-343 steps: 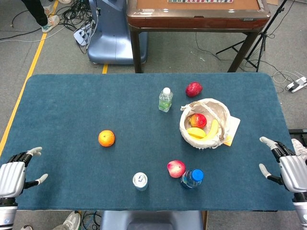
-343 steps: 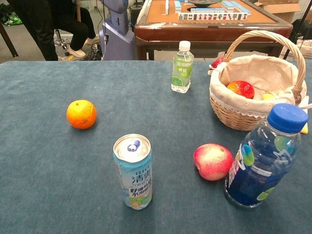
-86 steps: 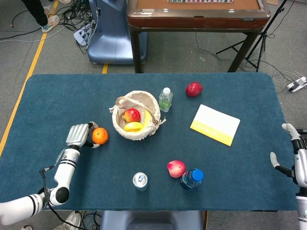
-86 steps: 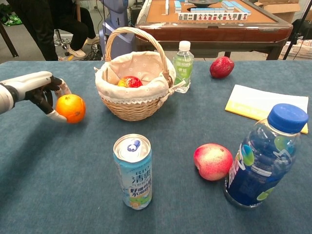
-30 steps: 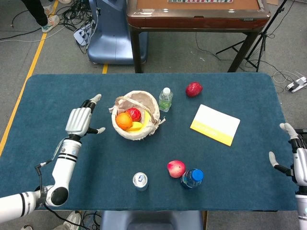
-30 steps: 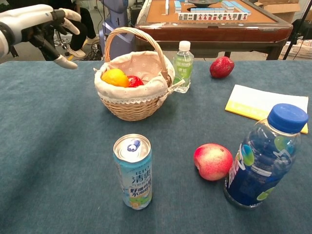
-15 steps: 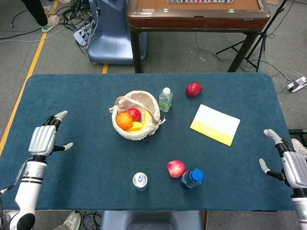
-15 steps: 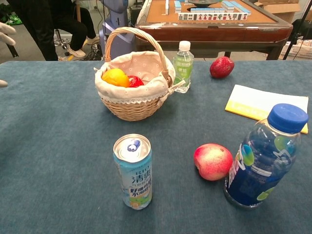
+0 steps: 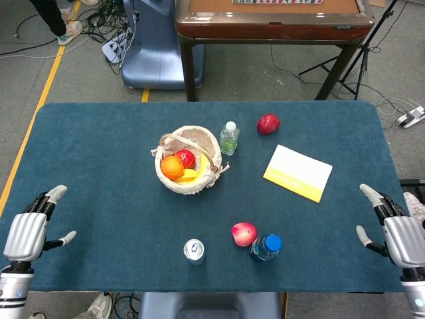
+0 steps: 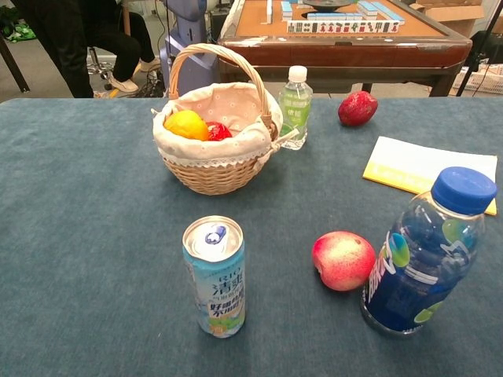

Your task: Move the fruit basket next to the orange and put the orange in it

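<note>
The blue table (image 9: 99, 153) is carrying everything it did half a second ago, and nothing on it is shifting; what is changing is at its near edge, where the left hand is moving and the right is almost still. The left hand (image 9: 26, 234), which was hanging over the left part of the cloth a moment earlier, is now hovering near the left edge with its fingers spread and nothing in them, and the chest view is no longer catching it at all. The right hand (image 9: 397, 234) is hovering at the near right edge, likewise released and empty. The basket (image 9: 214, 174) is standing left of the green bottle (image 9: 229, 137), well apart from either hand, and the orange (image 9: 172, 167) is lying inside it against the left wall, beside a red fruit (image 9: 187, 158) and a banana (image 9: 188, 175). With the orange in the basket and both hands empty, the task is looking finished. The can (image 9: 194, 250), the peach (image 9: 244, 233), the blue bottle (image 9: 267, 246), the notepad (image 9: 298, 172) and the red mango (image 9: 268, 123) are all sitting untouched.
</note>
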`<state>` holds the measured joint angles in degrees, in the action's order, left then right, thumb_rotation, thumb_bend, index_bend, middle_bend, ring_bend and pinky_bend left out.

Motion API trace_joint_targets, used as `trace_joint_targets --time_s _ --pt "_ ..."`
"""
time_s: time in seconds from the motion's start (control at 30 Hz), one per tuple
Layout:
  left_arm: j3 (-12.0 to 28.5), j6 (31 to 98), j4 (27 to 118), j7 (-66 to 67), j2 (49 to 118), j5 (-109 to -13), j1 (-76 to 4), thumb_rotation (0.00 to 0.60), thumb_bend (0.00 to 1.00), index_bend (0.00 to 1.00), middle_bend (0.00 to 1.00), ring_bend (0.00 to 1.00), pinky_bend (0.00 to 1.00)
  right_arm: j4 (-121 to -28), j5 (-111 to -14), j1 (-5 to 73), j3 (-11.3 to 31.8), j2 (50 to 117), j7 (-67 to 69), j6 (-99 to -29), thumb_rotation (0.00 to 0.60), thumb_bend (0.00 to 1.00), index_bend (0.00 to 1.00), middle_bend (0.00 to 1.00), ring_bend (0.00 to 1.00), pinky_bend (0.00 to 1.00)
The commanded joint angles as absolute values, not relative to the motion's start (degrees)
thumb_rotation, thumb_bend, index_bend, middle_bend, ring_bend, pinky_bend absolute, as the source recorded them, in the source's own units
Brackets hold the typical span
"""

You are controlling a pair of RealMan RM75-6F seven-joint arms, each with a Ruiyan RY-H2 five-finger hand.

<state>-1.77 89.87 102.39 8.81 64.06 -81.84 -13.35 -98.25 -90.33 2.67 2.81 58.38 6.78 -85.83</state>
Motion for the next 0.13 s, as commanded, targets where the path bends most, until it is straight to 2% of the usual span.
trace_joint_targets --time_s 0.03,0.13 --pt "-2.33 90.64 102.8 9.75 64.14 -82.65 -11.99 0.6 0.07 0.15 0.15 0.16 0.3 -98.29 -90.17 2.19 2.85 58.81 6.45 -86.63 0.6 0.38 0.07 0.14 0.12 0.29" --pt "-2.01 90.31 102.35 10.87 64.77 -82.41 -11.44 0.6 0.07 0.15 0.15 0.16 0.3 -98.32 -89.56 1.76 2.94 59.16 6.05 -87.29 0.6 0.38 0.07 0.14 0.12 0.29"
